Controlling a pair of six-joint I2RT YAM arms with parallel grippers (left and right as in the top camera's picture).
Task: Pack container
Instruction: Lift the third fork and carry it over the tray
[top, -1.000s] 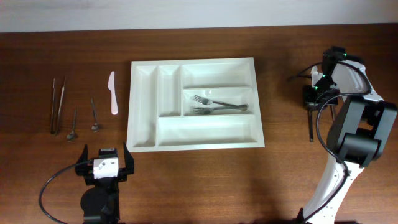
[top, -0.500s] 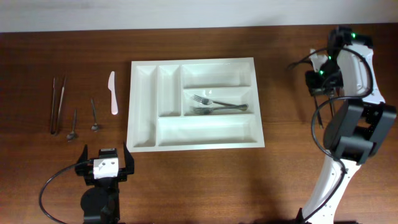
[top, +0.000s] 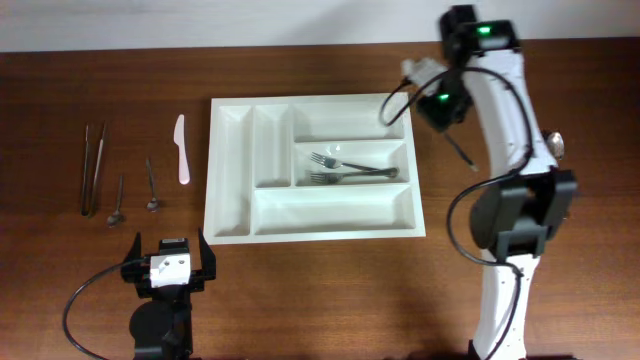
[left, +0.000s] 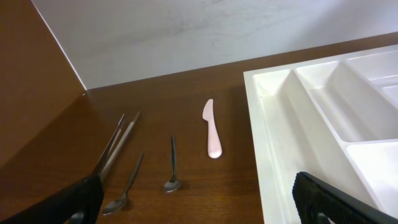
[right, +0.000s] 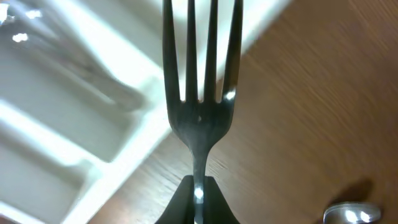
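Right end effector (right: 199, 205) pinching fork (right: 199, 118) by handle, near far edge of table (top: 320, 300), just beside right rim of tray (top: 230, 180). Left end effector (top: 168, 262) spread wide, at near left edge. Tray at mid table, two forks (top: 350, 168) inside.

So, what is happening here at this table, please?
The robot is packing cutlery into the white tray. Its right pincer grips a fork by the handle near the tray's right edge. Two forks already lie in one long compartment. The left pincer is open and idle; a pale knife, two spoons and tongs wait left of the tray.
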